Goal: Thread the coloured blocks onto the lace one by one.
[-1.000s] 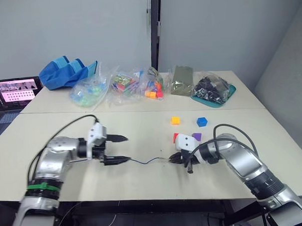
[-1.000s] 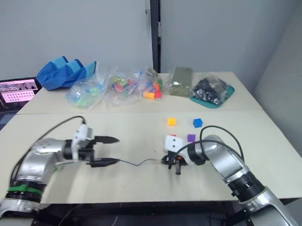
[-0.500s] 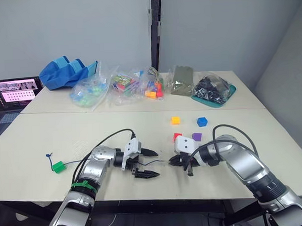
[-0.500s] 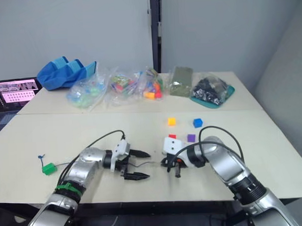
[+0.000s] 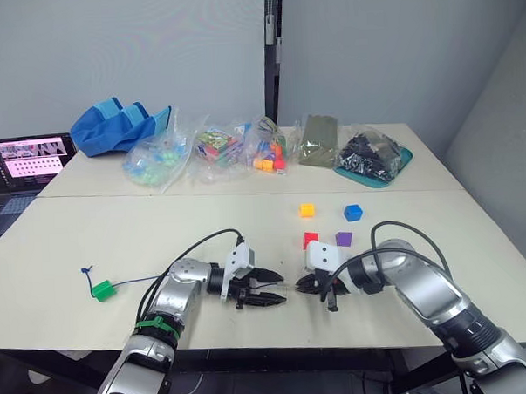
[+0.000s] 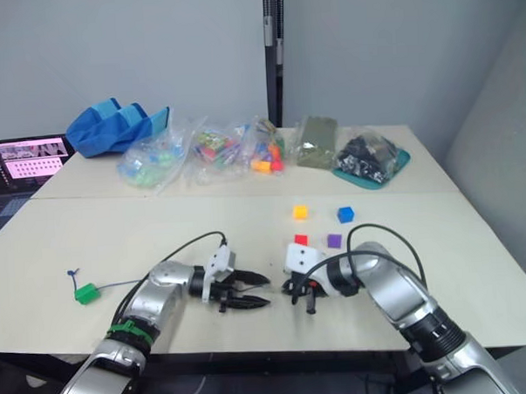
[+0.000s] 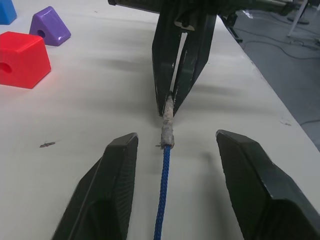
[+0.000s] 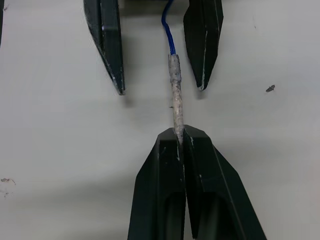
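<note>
The dark-blue lace lies along the table's front, and its pale stiff tip is pinched by my shut right gripper. My left gripper is open and straddles the cord just behind the tip, one finger on each side without touching it. At the lace's far left end a green block sits beside the knot. Loose red, purple, yellow-orange and blue blocks lie behind my right gripper.
Clear bags of mixed toy pieces, a blue cloth bag, an olive pouch and a teal tray line the back table. A laptop stands at far left. The table's front edge is close below both grippers.
My left gripper, still open, has travelled right along the lace until it faces the right gripper at the tip. The green block now shows at the left. The right gripper kept its hold.
</note>
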